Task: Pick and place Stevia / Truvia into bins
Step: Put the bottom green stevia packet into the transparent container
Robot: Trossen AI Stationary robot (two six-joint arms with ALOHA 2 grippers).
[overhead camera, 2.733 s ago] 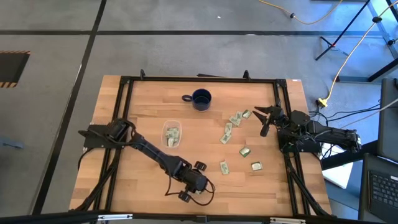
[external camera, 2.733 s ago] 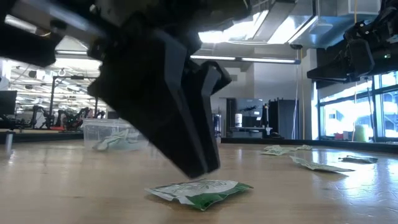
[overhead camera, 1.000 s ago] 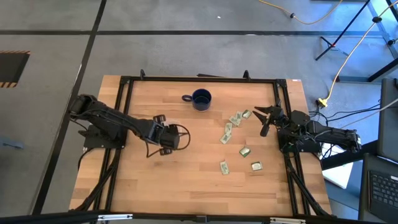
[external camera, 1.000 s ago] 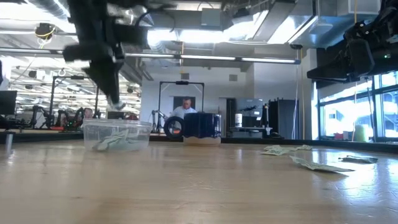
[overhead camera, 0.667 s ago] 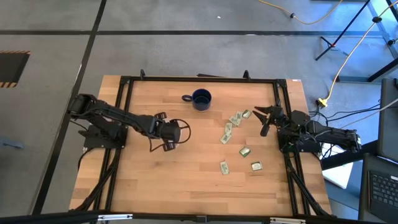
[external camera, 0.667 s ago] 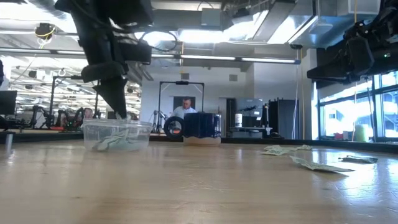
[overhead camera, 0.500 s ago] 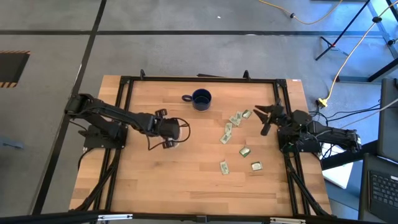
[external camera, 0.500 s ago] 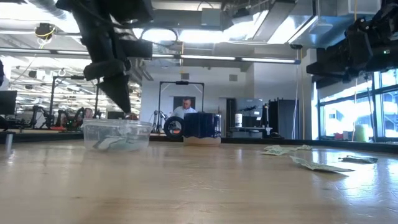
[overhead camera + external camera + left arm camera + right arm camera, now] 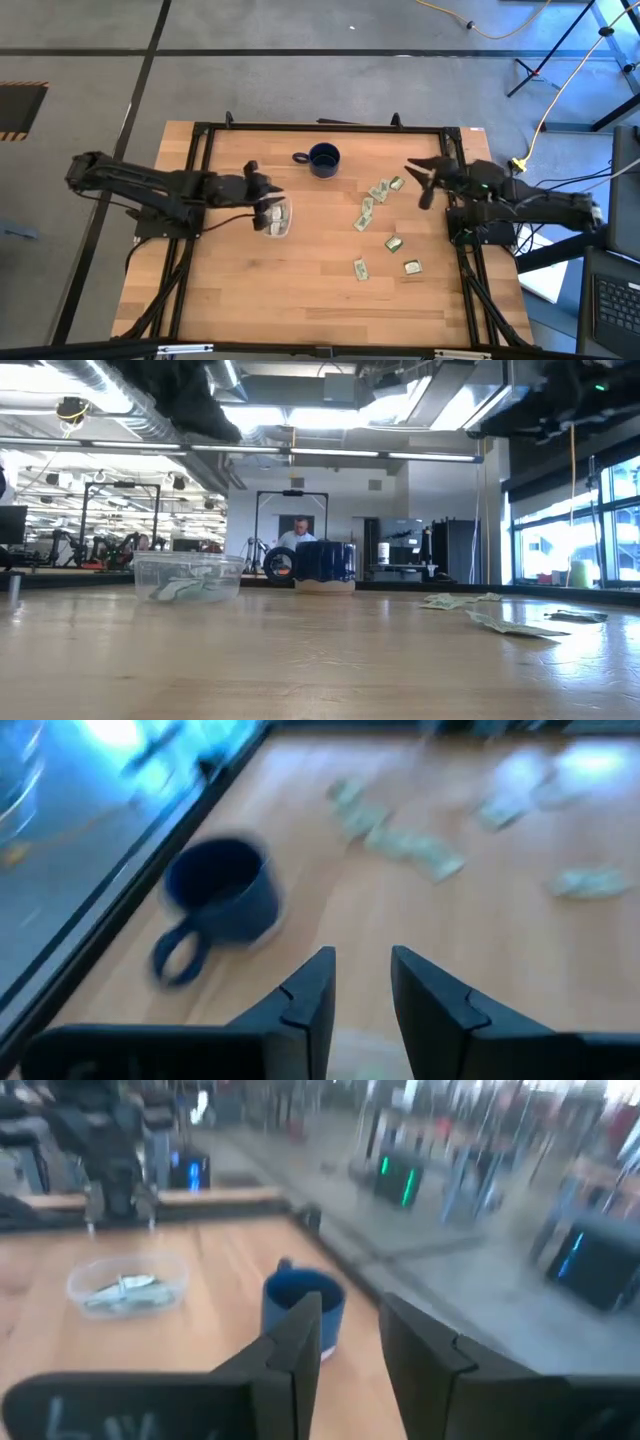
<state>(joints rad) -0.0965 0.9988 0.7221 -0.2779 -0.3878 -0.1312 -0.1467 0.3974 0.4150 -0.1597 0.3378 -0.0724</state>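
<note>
The clear bin (image 9: 289, 226) stands left of the table's middle with pale green sachets lying inside it (image 9: 185, 588). Several more Stevia sachets (image 9: 366, 212) (image 9: 510, 626) lie flat on the wood to the right, between the bin and the right arm. My left gripper (image 9: 268, 195) hangs above the bin's far left edge, open, with nothing between its fingers (image 9: 360, 965). My right gripper (image 9: 420, 183) is raised over the table's right side, open and also holding nothing (image 9: 348, 1315).
A dark blue mug (image 9: 323, 158) with a handle stands near the far edge, behind the bin (image 9: 222, 898). A black frame (image 9: 320, 127) runs around the table top. Bare wood lies toward the near edge. A person stands far off in the room (image 9: 296, 535).
My left gripper has risen from low over the table's near side and moved to above the bin, tipping up from steeply downward toward level. My right gripper has gone up. The bin and the loose sachets have stayed in place.
</note>
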